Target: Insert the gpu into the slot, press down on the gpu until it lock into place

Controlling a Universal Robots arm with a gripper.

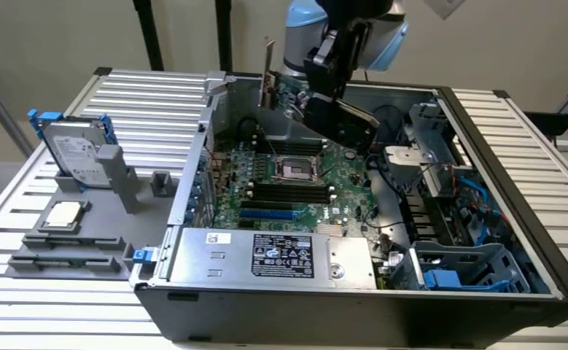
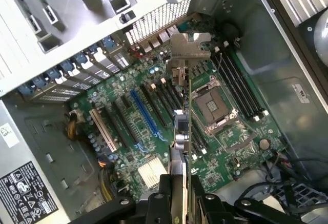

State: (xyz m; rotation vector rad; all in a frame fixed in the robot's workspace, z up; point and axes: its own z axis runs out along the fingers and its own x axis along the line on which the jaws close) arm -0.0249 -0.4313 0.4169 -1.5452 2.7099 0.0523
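A slatted metal table (image 1: 50, 317) carries an open computer case (image 1: 362, 321). On its board lies the blue slot (image 2: 145, 114). To that slot's right in the wrist view, raised clear of it, hangs the graphics card (image 2: 183, 131), edge-on, apparently running roughly the slot's way. The gripper (image 2: 182, 190) is clamped on the card.

No words or numbers legible anywhere. Black rectangular label (image 1: 284, 255) with tiny white print and round marks, on silver metal power-supply box (image 1: 205, 262). Too small to read.
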